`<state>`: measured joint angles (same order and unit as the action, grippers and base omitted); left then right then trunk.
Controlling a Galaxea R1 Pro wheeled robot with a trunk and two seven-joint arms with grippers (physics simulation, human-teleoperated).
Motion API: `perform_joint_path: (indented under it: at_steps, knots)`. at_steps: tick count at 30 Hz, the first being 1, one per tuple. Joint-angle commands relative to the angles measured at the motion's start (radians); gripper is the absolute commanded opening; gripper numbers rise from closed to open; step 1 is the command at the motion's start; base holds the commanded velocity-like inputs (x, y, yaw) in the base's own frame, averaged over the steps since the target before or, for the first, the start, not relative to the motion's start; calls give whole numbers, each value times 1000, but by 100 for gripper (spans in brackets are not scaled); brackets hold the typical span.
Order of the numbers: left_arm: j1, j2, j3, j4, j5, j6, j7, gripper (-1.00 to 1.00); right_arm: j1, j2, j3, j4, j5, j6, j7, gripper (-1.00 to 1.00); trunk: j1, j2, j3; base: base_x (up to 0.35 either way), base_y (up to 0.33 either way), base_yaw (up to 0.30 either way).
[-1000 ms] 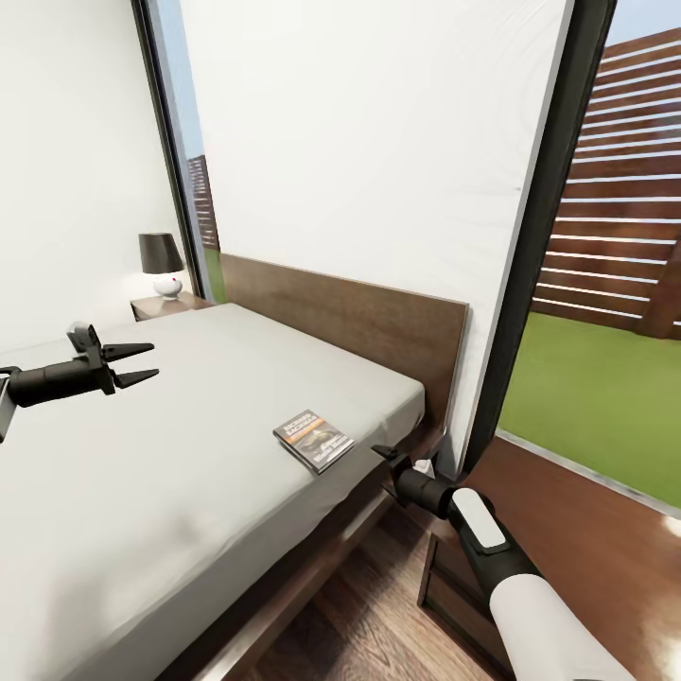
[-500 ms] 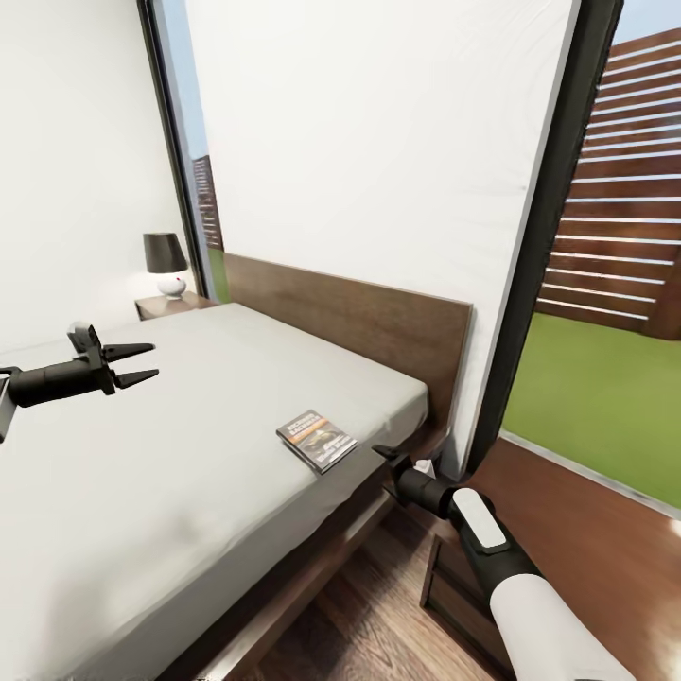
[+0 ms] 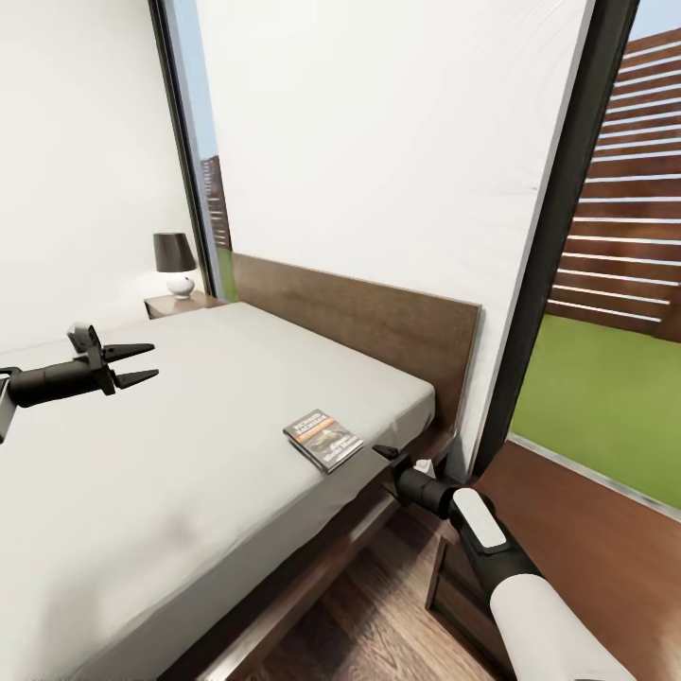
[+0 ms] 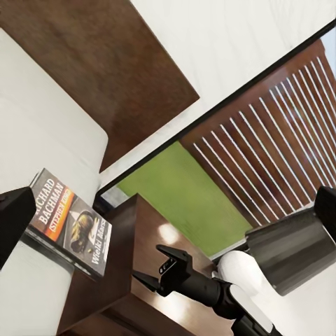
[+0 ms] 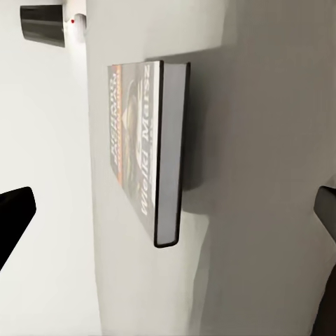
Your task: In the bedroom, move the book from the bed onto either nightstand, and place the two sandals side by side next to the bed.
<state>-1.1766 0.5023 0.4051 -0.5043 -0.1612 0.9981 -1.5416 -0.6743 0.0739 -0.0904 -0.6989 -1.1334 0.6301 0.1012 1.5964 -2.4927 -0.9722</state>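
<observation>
The book (image 3: 323, 440) lies flat on the light-grey mattress of the bed (image 3: 189, 454), near its right edge and below the dark headboard. My right gripper (image 3: 386, 470) is open, low beside the bed's edge, just right of the book and apart from it. In the right wrist view the book (image 5: 147, 150) lies straight ahead between the fingertips (image 5: 14, 210). My left gripper (image 3: 132, 365) hangs open over the mattress, far left of the book. One nightstand (image 3: 180, 304) stands at the far side of the bed, the other (image 3: 463, 586) under my right forearm. The sandals are out of view.
A lamp (image 3: 175, 262) with a dark shade stands on the far nightstand, and another lamp (image 4: 294, 248) on the near one. A tall dark-framed window (image 3: 558, 236) rises right of the headboard. Wood-plank floor (image 3: 378, 624) runs between the bed and the near nightstand.
The whole picture has drifted slightly to the right, so the camera has moved. Both grippers keep their pose and stay open. The book lies where it was.
</observation>
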Motion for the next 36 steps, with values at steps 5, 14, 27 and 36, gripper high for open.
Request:
perform_joint_path:
  at_steps: [5, 14, 27, 36]
  knots:
    - [-1, -1, 4, 0, -11, 10, -8, 100, -1, 1, -6, 0, 4, 8, 3, 100, 0, 0, -1, 0, 0, 6]
    - [-1, -1, 4, 0, -11, 10, -8, 100, -1, 0, -7, -1, 4, 7, 3, 100, 0, 0, -1, 0, 0, 76]
    - [-1, 0, 4, 0, -11, 8, -6, 100, -1, -1, -7, -1, 4, 8, 4, 100, 0, 0, -1, 0, 0, 139]
    - [-1, 1, 4, 0, -11, 8, -6, 100, -1, -1, -7, -1, 4, 8, 5, 100, 0, 0, -1, 0, 0, 33]
